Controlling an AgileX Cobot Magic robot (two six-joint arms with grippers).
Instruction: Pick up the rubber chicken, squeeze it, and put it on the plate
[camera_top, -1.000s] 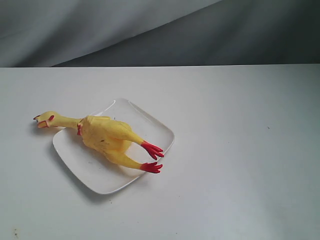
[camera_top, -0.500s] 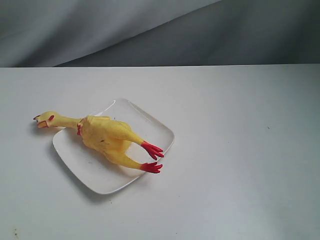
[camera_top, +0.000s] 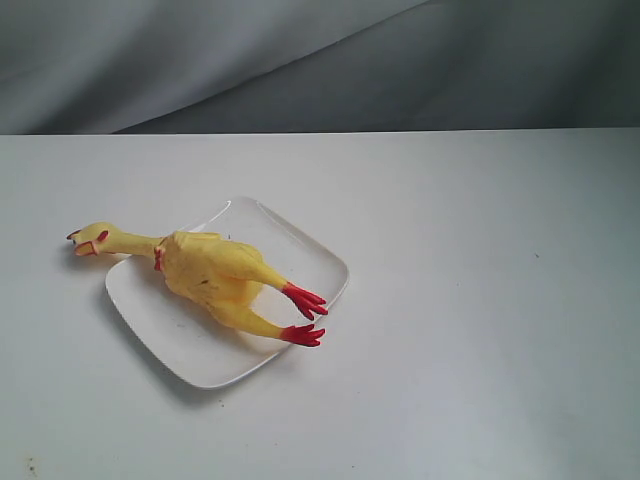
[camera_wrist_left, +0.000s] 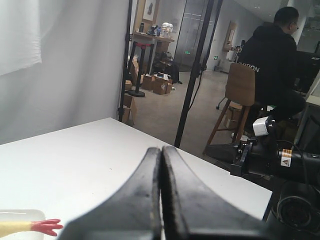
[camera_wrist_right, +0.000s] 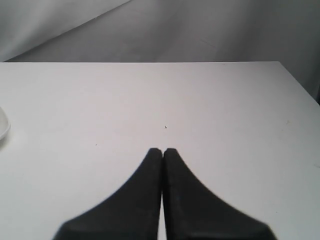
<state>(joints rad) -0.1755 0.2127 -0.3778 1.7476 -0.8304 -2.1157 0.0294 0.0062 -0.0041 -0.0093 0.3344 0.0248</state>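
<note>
A: What are the grippers doing?

B: The left gripper has its jaws pressed flat together with nothing between them. The right gripper is closed the same way, empty, above bare bench.

A: Where's the chicken?

B: The chicken lies on the plate. In the exterior view the plate sits toward 9 o'clock from the middle of the bench. The red feet are nearest, at the plate's 4 o'clock rim. The yellow body crosses the plate's middle. The thin neck runs toward 10 o'clock, and the head, with its orange beak, lies past the rim over the bench.

A: Is either gripper near it?

B: No, both are well apart from it. The left wrist view catches one red foot and a corner of the plate. The right wrist view shows only a sliver of rim.

A: What's farther off?

B: At 12 o'clock, past the bench's far edge, hangs a grey cloth. In the left wrist view, beyond the bench, there are black poles. Farther back, a person in dark clothes sits on a wooden stool, back turned.
</note>
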